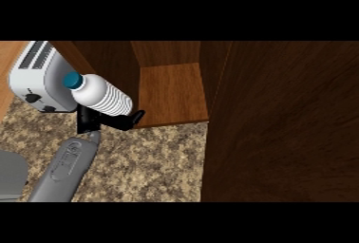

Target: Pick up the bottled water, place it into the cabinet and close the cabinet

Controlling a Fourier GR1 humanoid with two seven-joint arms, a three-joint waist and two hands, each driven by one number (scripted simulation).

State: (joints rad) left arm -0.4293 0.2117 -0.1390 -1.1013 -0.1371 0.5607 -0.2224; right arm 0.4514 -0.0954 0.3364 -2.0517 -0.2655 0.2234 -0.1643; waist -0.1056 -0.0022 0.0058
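The left hand [105, 118] has its fingers [133, 117] curled round the lower part of the bottle [100, 95], which rises out of the grip tilted up and to the left, its teal cap [72, 79] at the far end. The hold sits low on the ribbed body, so most of the bottle stands clear above the fingers, which should let it go in without the hand following far. Just to the right of the fingers lies the front edge of the cabinet [175, 90] floor, an open wooden bay, with the bottle still outside it over the counter [147, 161]. Beyond the fingers, to the left, a toaster [38, 78] stands close behind the bottle. The wide dark panel on the right looks like the open door [280, 123], swung out so the bay is free; it will need shutting afterwards. The right hand is nowhere to be seen.
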